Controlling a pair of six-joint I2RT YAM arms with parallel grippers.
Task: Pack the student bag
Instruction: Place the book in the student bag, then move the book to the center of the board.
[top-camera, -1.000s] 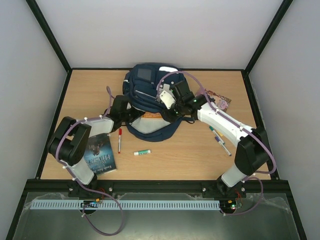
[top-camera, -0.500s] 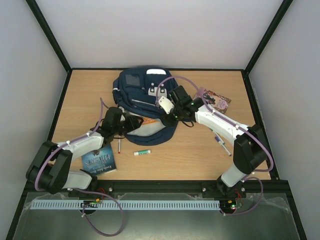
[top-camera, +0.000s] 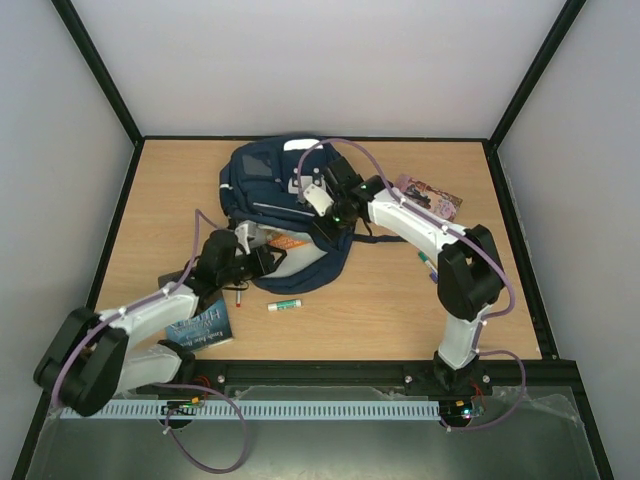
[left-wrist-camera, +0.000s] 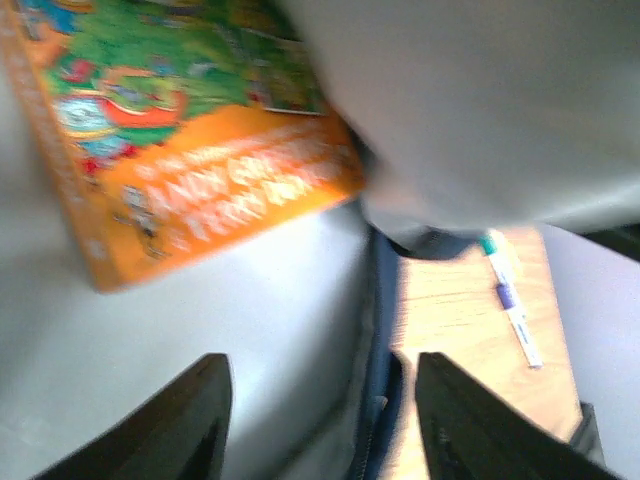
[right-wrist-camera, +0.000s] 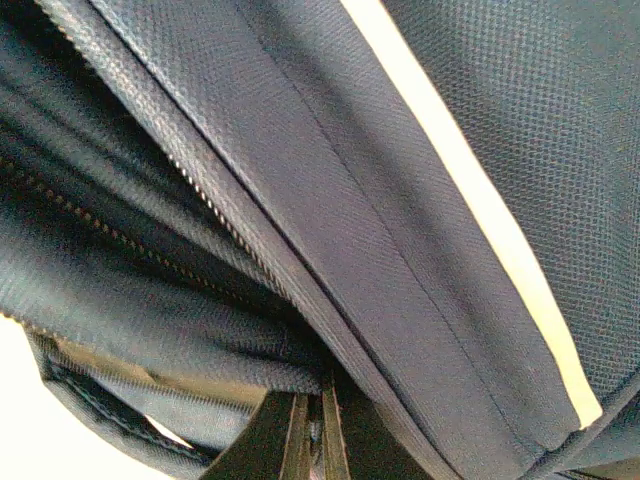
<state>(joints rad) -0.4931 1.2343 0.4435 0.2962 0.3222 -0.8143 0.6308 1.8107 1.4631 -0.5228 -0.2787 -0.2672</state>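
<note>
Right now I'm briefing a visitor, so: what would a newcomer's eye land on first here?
The navy student bag at the far middle of the table, its edge pinched by the right gripper. Inside its mouth lies an orange book, with the open left gripper just before it.

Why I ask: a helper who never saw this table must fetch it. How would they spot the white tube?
Find the navy backpack at the far middle of the table, then come toward the near edge past its open mouth. The white tube lies on bare wood there, right of the blue book. Unlike the thin markers further right, it is stubby and green-tipped.
</note>
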